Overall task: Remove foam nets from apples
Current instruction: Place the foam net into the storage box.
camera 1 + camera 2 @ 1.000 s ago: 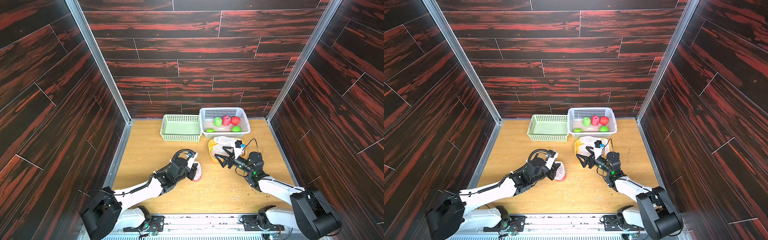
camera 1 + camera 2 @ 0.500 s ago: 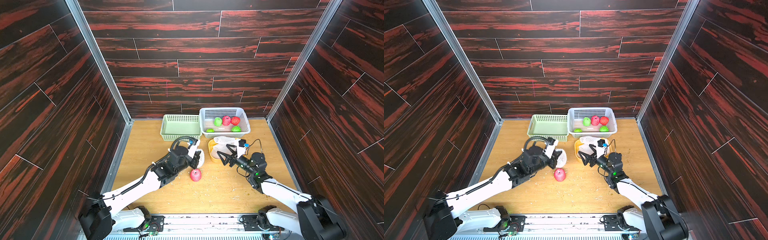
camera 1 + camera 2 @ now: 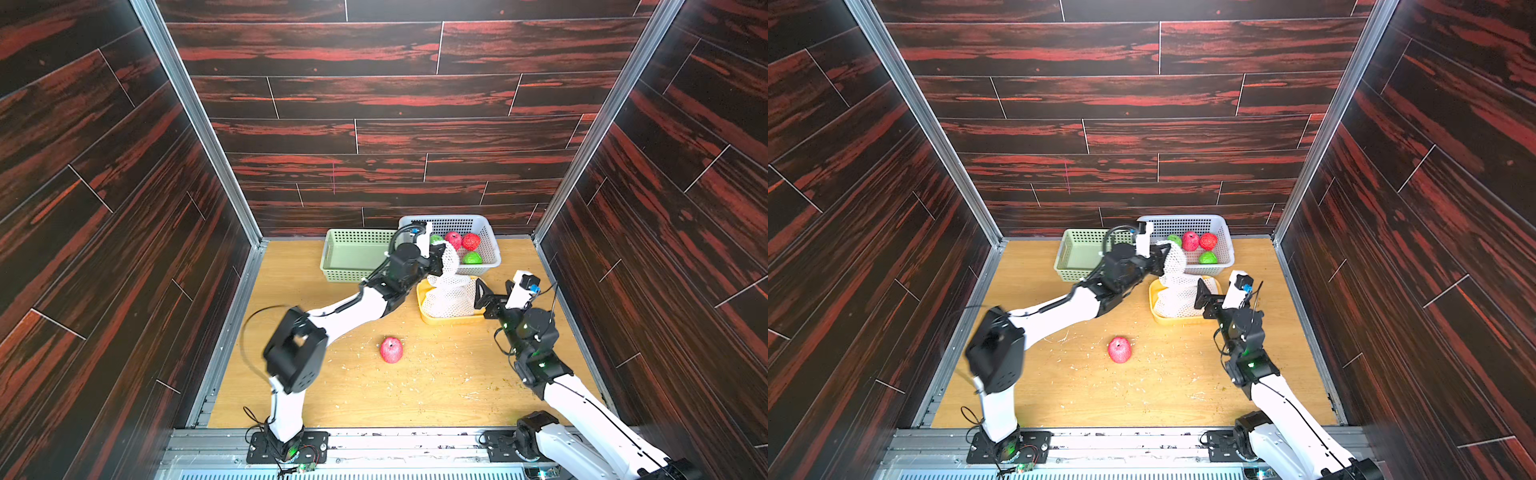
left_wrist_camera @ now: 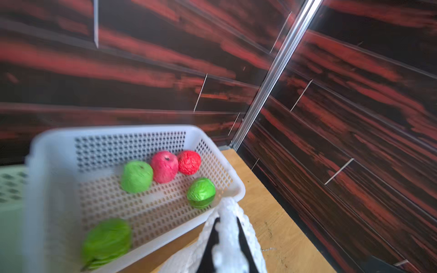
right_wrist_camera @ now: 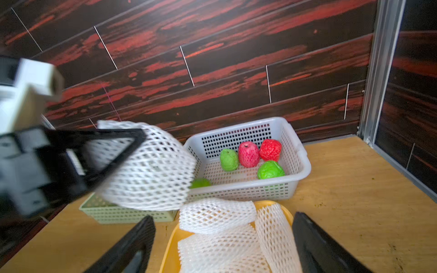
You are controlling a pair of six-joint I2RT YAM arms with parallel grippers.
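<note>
- A red apple (image 3: 391, 350) lies alone on the wooden surface (image 3: 332, 395), stem end up, with no net on it; pale flecks are scattered around it
- The right hand (image 5: 224, 248) reaches in from the right, well apart from that apple; its two black fingers (image 5: 316, 245) are spread wide and grip nothing
- Just ahead of those fingers sits a yellow tray (image 3: 428, 320) that holds a heap of foam nets (image 3: 451, 297); in the right wrist view several white mesh sleeves lie across one another in it
- The left hand (image 4: 225, 248) stretches across from the left, its fingers pressed together on a pinched fold of one more foam net (image 5: 153, 170)
- That held net hangs in the air over the far edge of the tray, just in front of the white basket (image 3: 490, 232); whether its lower end touches the heap cannot be told
- The white basket stands at the back wall and holds five apples: three green (image 4: 136, 176) and two red (image 4: 189, 162), all without nets
- A green basket (image 3: 353, 257) stands beside it on the left, the two nearly touching
</note>
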